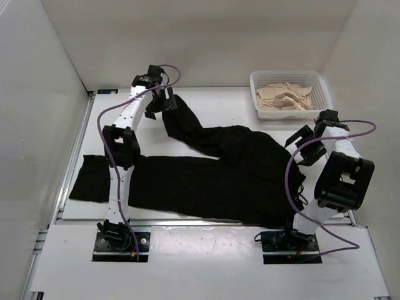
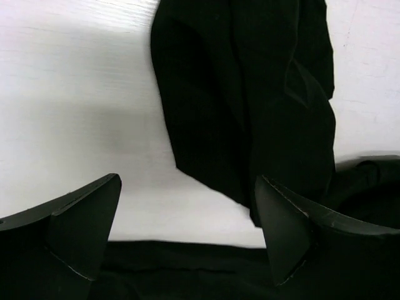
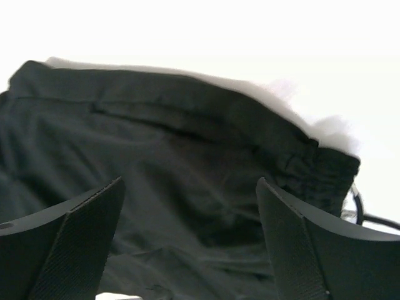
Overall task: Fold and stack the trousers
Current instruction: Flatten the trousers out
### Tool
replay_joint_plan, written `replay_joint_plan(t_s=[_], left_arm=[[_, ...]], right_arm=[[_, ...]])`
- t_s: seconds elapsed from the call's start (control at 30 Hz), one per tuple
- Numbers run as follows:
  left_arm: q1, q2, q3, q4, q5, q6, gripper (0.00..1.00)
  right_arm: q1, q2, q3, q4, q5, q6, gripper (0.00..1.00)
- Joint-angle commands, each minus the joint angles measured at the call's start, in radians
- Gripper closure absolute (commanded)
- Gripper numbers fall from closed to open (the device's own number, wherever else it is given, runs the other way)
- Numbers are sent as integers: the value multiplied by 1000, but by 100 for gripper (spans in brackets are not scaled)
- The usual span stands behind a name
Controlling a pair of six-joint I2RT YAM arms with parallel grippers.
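Note:
The black trousers (image 1: 212, 178) lie spread on the white table. One leg runs left to the table's left edge, the other angles up to the far left. My left gripper (image 1: 160, 103) hovers open by the end of the upper leg (image 2: 250, 94), holding nothing. In the left wrist view its gripper (image 2: 187, 234) has white table between the fingers. My right gripper (image 1: 305, 145) is open above the waist end at the right. In the right wrist view its gripper (image 3: 187, 240) is over the dark waistband (image 3: 187, 119), empty.
A white mesh basket (image 1: 290, 94) with beige garments (image 1: 284, 99) stands at the back right. White walls close in the left, back and right sides. The table's metal rail (image 1: 70, 169) runs along the left.

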Motion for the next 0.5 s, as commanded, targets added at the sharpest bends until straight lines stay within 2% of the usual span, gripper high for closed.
replay_joint_plan(t_s=[0.0,0.1,0.17,0.2,0.23,0.27,0.3,0.33,0.37,0.4,0.47], left_arm=[[-29,20,60,-15,-9,-16,0],[-39,74,69,23,34,-41,0],[-39,98,69,43,48,-41,0],[-39,98,69,55,59,-52,0],[-39,112,69,65,79,-52,5],[-39,123,69,74,88,-52,10],[-39,123,69,88,99,-52,32],[-39,132,84,88,108,-52,51],[-39,132,98,88,108,-52,82],[-39,132,98,88,82,-75,90],[-30,41,48,124,25,-75,90]], right_arm=[[21,38,42,25,31,-67,9],[50,101,42,51,82,-67,7],[61,146,42,72,82,-53,11],[72,155,42,95,82,-39,17],[72,155,33,95,82,-24,35],[72,155,33,107,93,-24,47],[83,155,33,108,103,-15,59],[83,134,33,108,119,-1,84],[83,115,33,108,132,8,94],[83,95,42,98,167,17,100],[83,20,54,88,203,31,100]])
